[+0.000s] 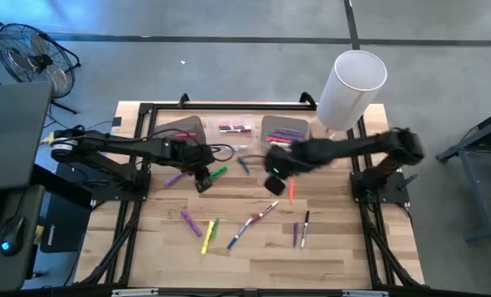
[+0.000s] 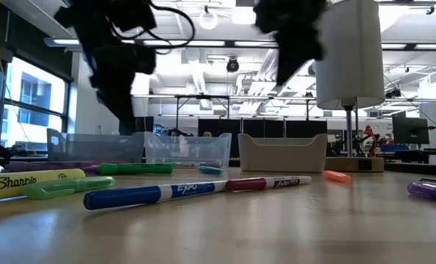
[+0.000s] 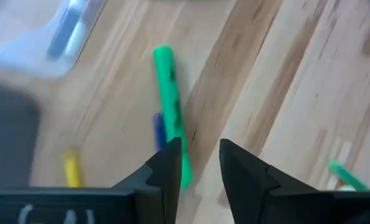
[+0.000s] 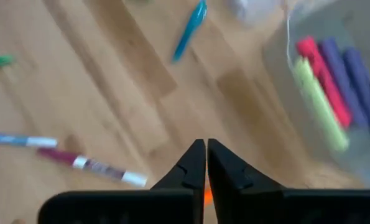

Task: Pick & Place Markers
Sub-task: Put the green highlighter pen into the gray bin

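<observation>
High view tells me I'm partway: some markers sit in the bins at twelve o'clock, about ten thin coloured marker pens [image 1: 253, 221] remain loose. My left gripper [image 3: 197, 163] is parted beside the green highlighter [image 3: 170, 106]; right gripper [image 4: 206, 163] clenched empty.

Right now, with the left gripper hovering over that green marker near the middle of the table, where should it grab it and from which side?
Grip the green marker around mid-barrel, coming straight down from above. It lies flat on the wood, so only its long sides are free for the fingers. The left gripper is open but sits off to one side of the barrel; it should shift until the fingers straddle the marker across its width.
</observation>
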Robot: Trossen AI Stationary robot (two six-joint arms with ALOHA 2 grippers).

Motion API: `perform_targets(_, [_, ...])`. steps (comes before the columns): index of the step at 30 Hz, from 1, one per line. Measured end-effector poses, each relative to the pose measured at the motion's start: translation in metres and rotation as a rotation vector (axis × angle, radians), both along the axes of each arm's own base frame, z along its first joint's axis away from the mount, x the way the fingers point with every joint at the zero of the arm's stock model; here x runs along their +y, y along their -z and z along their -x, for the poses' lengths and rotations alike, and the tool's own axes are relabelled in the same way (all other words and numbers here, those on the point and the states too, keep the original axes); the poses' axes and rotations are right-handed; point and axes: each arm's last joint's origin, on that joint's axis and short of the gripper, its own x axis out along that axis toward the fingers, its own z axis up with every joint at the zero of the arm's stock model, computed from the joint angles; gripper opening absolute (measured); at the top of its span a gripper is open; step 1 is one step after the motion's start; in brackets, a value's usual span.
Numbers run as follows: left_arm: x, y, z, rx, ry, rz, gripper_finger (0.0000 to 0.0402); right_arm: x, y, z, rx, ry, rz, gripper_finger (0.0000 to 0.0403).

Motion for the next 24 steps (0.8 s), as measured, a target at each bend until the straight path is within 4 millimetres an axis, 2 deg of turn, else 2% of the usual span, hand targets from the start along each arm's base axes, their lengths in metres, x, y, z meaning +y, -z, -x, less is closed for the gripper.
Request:
perform_targets(6, [0.003,0.019,-0.023,0.062,-0.006,-0.018,0.0103,0.036,0.004,0.061,-0.078,0.123,-0.015,0.0006])
perform_targets(12, [0.007,0.026,-0.061,0.118,0.005,-0.065,0.0103,0.045,0.015,0.107,-0.125,0.189,-0.046,0.0001])
perform_targets(17, [0.01,0.034,-0.09,0.2,0.0,-0.085,0.0103,0.047,0.024,0.132,-0.135,0.177,-0.075,0.0004])
perform_targets(21, [0.012,0.044,-0.106,0.308,-0.003,-0.098,0.0103,0.05,0.027,0.143,-0.143,0.138,-0.079,0.0002])
perform_targets(24, [0.012,0.052,-0.11,0.389,-0.005,-0.092,0.0103,0.05,0.027,0.148,-0.146,0.096,-0.071,0.0001])
